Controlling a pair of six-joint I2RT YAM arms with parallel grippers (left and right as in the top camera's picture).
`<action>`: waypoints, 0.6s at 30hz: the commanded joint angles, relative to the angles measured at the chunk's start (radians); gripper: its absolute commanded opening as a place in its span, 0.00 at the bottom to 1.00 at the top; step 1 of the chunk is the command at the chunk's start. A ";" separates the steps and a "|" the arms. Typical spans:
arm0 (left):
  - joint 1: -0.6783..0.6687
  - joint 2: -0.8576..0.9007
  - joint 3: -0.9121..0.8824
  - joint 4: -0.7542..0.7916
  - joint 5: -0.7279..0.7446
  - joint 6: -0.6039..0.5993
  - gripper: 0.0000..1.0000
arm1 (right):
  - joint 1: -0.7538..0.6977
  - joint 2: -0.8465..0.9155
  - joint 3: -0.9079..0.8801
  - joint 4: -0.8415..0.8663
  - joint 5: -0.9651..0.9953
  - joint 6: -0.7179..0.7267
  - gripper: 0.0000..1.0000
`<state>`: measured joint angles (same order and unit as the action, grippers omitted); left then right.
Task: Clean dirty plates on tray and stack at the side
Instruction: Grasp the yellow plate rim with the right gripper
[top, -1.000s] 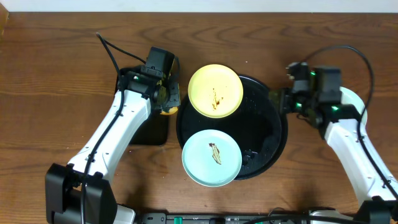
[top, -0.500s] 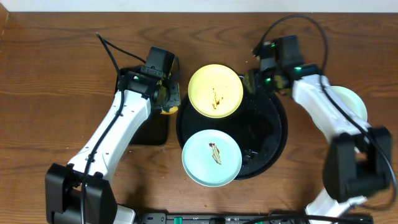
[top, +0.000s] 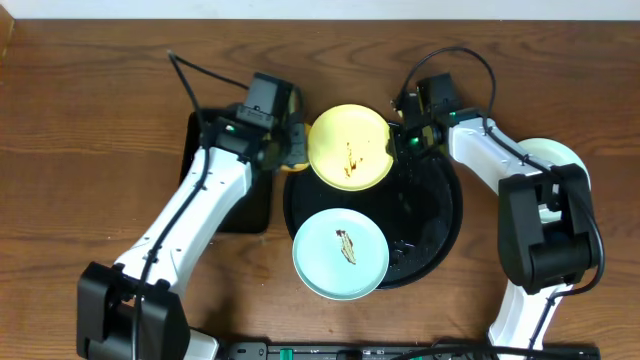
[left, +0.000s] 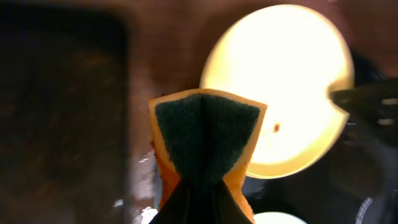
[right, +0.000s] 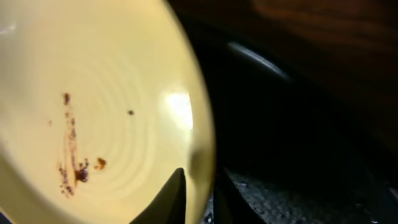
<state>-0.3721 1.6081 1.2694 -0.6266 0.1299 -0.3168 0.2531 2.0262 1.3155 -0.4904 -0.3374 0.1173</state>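
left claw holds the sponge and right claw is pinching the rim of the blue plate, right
Wrong plate: the right claw pinches the rim of the pale yellow plate, as the right wrist view shows. The left claw does hold the sponge.

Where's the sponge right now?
In the overhead view, the sponge sits in the left gripper, just left of the yellow plate, by the black tray's upper-left rim.
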 joint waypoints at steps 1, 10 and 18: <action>-0.038 0.014 -0.002 0.031 0.031 0.006 0.08 | 0.028 0.010 -0.001 -0.024 -0.013 0.010 0.10; -0.127 0.120 -0.002 0.087 0.032 0.005 0.08 | 0.036 0.010 -0.001 -0.148 0.076 0.073 0.01; -0.215 0.217 -0.002 0.163 0.046 0.001 0.08 | 0.036 0.010 -0.001 -0.152 0.076 0.085 0.01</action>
<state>-0.5591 1.8019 1.2690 -0.4782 0.1600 -0.3172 0.2821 2.0262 1.3155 -0.6353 -0.3103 0.1818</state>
